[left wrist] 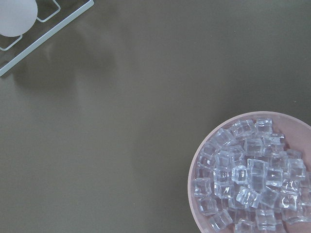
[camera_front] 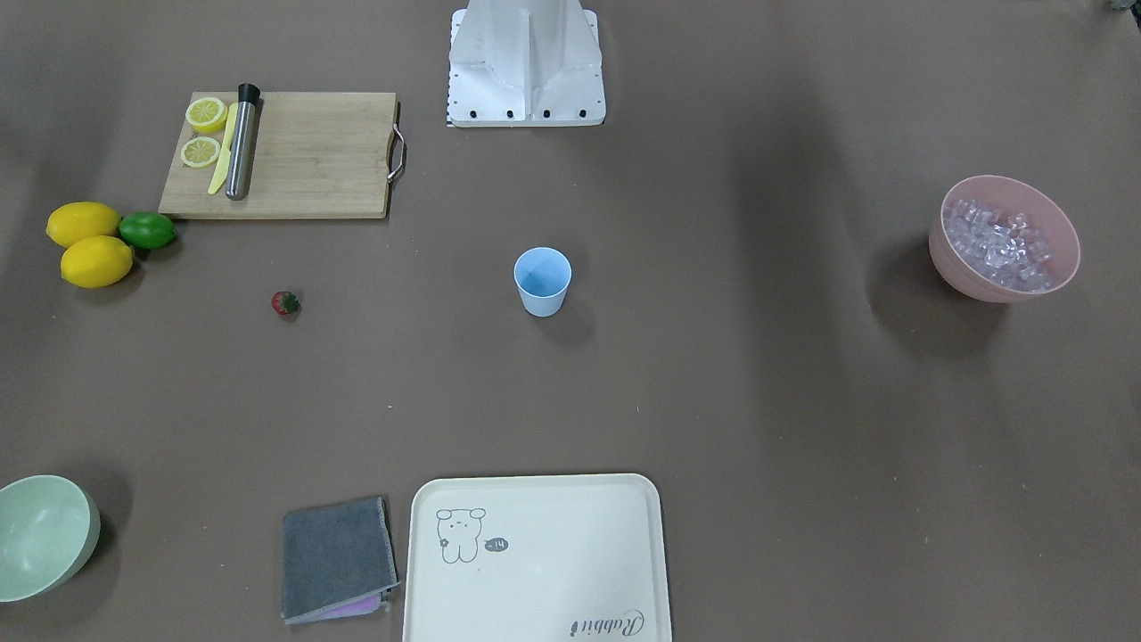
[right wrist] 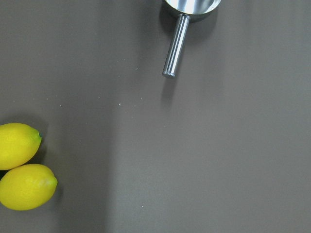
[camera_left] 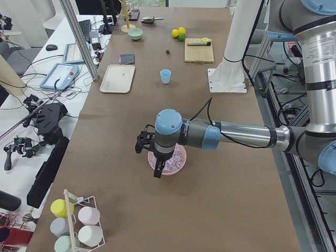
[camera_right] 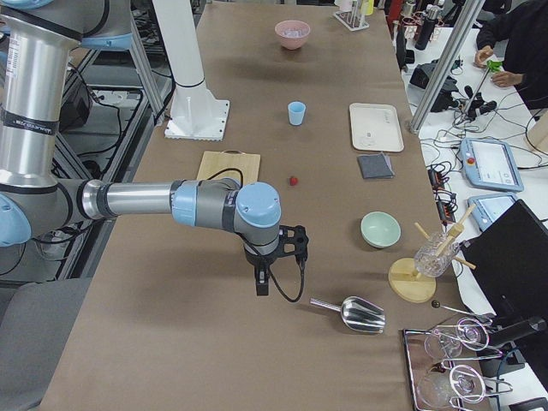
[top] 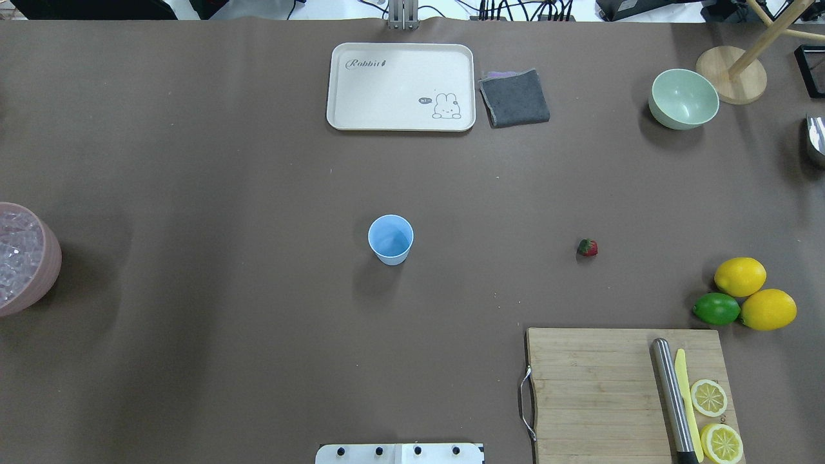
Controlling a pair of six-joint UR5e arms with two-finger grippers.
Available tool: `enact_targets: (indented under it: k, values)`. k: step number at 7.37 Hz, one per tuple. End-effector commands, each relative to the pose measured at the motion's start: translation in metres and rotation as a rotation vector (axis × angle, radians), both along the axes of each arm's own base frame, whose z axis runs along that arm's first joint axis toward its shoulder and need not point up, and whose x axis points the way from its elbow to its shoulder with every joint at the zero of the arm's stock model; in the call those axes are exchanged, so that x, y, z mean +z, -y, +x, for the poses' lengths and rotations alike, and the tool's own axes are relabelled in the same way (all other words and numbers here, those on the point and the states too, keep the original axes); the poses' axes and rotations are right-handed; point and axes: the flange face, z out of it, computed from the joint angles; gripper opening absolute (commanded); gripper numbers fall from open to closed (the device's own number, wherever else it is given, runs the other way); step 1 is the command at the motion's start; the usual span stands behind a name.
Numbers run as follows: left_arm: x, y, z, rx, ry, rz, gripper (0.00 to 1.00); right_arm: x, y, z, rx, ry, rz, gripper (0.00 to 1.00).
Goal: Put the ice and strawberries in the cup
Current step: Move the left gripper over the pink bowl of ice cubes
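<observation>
Apparently ice (left wrist: 252, 174) lies well below and to one side of left pincer (camera_left: 157, 172).

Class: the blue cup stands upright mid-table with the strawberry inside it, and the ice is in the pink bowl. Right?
No: the strawberry lies on the table, well apart from the empty cup, as the overhead exterior view shows. The cup is upright and the ice is in the pink bowl.
</observation>
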Motion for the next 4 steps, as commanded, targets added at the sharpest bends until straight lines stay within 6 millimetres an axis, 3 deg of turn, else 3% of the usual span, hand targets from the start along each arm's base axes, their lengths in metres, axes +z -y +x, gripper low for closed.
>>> enact_targets:
  k: [1,3,4]
  values:
    - [-0.0036,-0.0016,0.0026,0.006,-0.02,0.003,0.97,0.0005,-0.0002,-0.0002,-0.001,0.004,0.001,1.0]
    - [-0.0053,-0.0009,0.0033,0.011,-0.021,0.029,0.94,0.0004,-0.0015,-0.001,0.0,0.014,-0.002,1.0]
    - [-0.0041,-0.0014,0.0039,0.011,-0.022,0.026,0.97,0.0021,-0.0028,-0.0011,-0.001,0.014,-0.004,1.0]
